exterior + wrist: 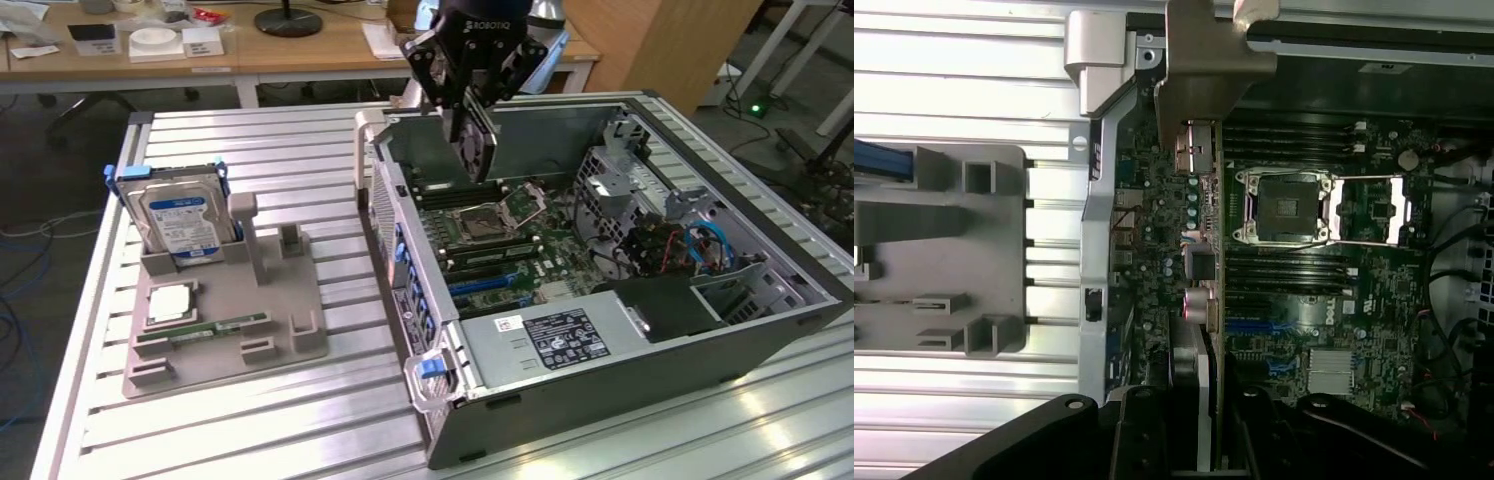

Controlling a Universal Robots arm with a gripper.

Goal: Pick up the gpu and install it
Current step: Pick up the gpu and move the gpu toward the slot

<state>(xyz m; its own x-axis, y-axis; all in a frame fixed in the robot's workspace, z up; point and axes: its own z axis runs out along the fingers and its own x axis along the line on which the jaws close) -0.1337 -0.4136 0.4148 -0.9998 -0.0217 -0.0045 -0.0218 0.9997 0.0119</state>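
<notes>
Above the open computer case (727, 340), the gripper (467, 100) clamps the gpu (478, 150) (upright, edge down) over the motherboard (523, 250).

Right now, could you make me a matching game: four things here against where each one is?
Things:
1. gpu
2. hard drive
3. memory stick
4. socket

Places:
A. standing on its long edge in the grey tray
B. held in the gripper above the open case
C. standing upright at the tray's far end
D. on the motherboard inside the case

Pairs: 1-B, 2-C, 3-A, 4-D
</notes>
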